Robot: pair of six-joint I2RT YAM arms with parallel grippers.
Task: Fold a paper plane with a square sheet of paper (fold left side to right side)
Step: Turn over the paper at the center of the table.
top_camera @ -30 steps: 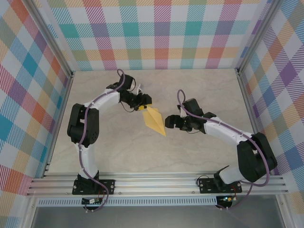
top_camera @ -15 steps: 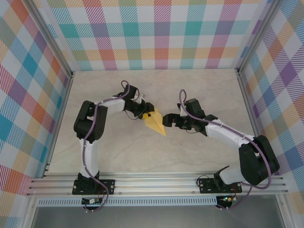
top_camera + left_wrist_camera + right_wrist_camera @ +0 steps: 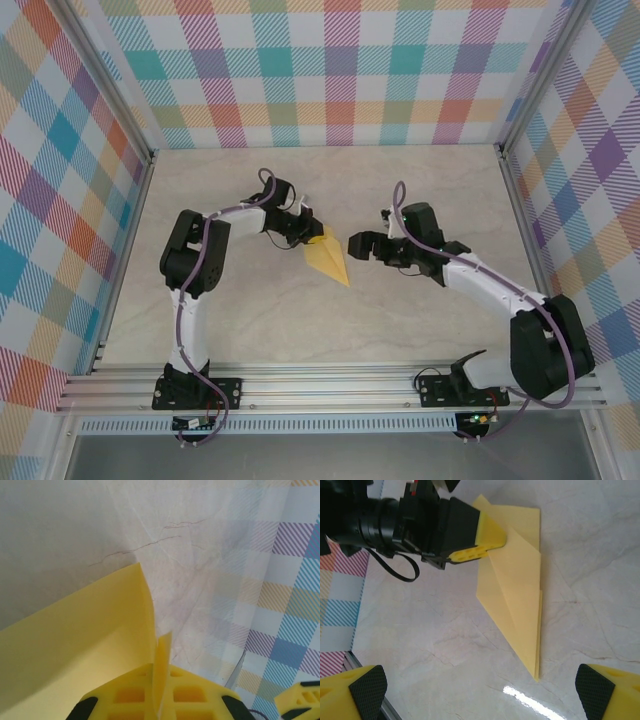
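Left gripper [image 3: 316, 238] clamps paper plane [image 3: 330, 260] at far end; right gripper [image 3: 357, 244] spread wide, empty; we judge folding nearly complete.

One paper plane [image 3: 329, 261], two hands [image 3: 317, 238] [image 3: 353, 244]

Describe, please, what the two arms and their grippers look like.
Both the left arm and right arm have white links, black joints and a purple cable alongside. The left gripper and right gripper carry yellow fingers with black pads.
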